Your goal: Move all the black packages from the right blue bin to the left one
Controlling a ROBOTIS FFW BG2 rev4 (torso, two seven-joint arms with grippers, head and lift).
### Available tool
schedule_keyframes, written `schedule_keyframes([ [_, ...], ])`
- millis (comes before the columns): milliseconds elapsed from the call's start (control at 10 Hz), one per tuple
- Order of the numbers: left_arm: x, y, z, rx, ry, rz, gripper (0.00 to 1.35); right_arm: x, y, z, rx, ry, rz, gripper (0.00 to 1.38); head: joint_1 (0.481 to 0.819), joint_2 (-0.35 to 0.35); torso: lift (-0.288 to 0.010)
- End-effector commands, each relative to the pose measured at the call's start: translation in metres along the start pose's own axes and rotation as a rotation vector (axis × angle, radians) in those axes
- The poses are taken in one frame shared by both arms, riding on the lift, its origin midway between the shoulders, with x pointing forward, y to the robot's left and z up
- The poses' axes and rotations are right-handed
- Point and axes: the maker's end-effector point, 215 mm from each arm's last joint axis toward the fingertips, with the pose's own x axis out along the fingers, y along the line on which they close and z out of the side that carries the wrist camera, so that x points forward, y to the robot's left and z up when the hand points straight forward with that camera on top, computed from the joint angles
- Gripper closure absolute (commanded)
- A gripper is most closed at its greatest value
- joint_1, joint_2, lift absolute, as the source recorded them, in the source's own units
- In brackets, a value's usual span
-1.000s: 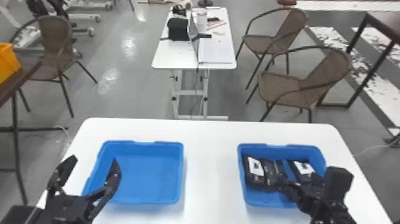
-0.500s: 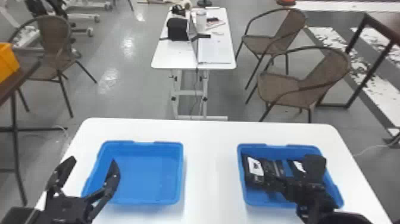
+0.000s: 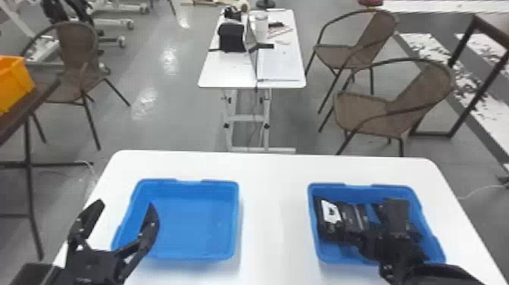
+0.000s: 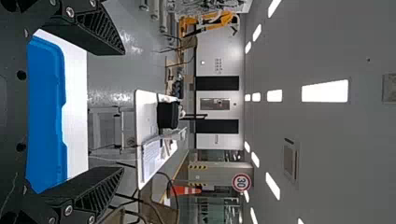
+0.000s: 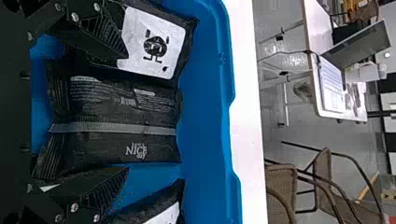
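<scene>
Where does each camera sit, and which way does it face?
Head view: on the head, facing forward and down at the left bin and right bin; both arms show.
Left wrist view: on that wrist, facing past the left bin toward the far end of the room; the open left gripper shows.
Right wrist view: on that wrist, facing across black packages; the open right gripper shows.
Head and right wrist views share the right bin.

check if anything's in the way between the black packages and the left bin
Two walls: the left one of the right bin and the right one of the left bin, with white table between. The left claw hangs by the left bin's near left corner, off the direct route.
</scene>
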Motion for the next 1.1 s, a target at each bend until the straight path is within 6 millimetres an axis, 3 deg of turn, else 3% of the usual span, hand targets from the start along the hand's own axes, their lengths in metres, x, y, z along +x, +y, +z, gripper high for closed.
schedule_keyframes([
  [0, 0.001, -0.001, 0.001, -0.004, -0.003, 0.001, 0.15, 0.008, -0.001, -0.004, -0.01, 0.044, 0.014, 0.19, 0.695, 0.02, 0.0],
  [100, 0.001, -0.002, 0.0, -0.007, -0.002, 0.0, 0.15, 0.01, 0.003, -0.01, 0.009, 0.059, 0.032, 0.28, 0.695, 0.024, 0.0],
  [300, 0.001, -0.001, -0.001, -0.009, -0.002, 0.001, 0.15, 0.005, 0.006, -0.028, 0.067, 0.073, 0.049, 1.02, 0.695, 0.026, 0.0],
  [400, 0.0, -0.001, -0.002, -0.015, -0.002, 0.002, 0.15, -0.003, 0.006, -0.031, 0.119, 0.044, 0.027, 1.21, 0.695, 0.029, 0.0],
  [800, 0.0, -0.001, -0.001, -0.016, -0.007, 0.003, 0.15, -0.031, -0.009, -0.012, 0.139, -0.074, -0.056, 1.24, 0.695, 0.011, 0.0],
  [1000, 0.001, -0.002, 0.0, -0.018, -0.012, 0.003, 0.15, -0.049, 0.001, 0.025, 0.083, -0.175, -0.049, 1.24, 0.695, 0.006, 0.0],
])
